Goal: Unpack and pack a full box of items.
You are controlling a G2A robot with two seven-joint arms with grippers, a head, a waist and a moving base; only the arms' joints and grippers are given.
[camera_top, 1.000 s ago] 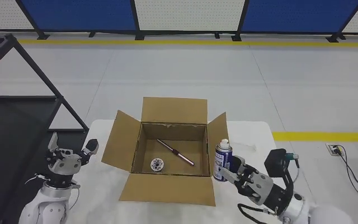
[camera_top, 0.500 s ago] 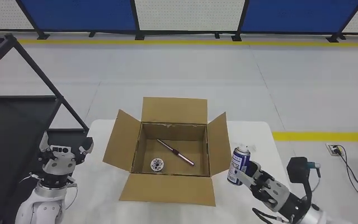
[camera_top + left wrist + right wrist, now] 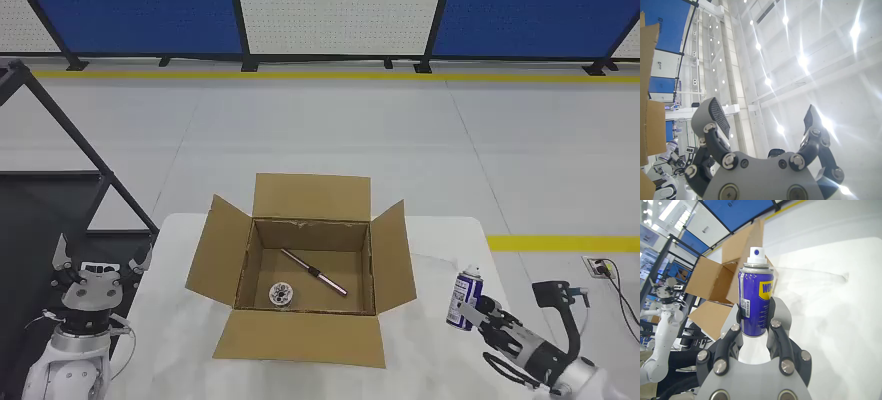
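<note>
An open cardboard box stands in the middle of the white table, flaps spread. Inside lie a thin dark rod and a small round white item. My right gripper is shut on a blue spray can with a white cap, held upright over the table to the right of the box; from above the spray can is near the table's right edge with the right gripper below it. My left gripper is open and holds nothing, pointing upward; from above the left gripper is off the table's left side.
A black metal rack stands left of the table, close to the left arm. Blue and white partition panels line the far floor. A yellow floor line runs right of the table.
The right gripper has carried the spray can rightward, away from the box's right flap toward the table's right edge. The left gripper has drifted left, further from the box.
</note>
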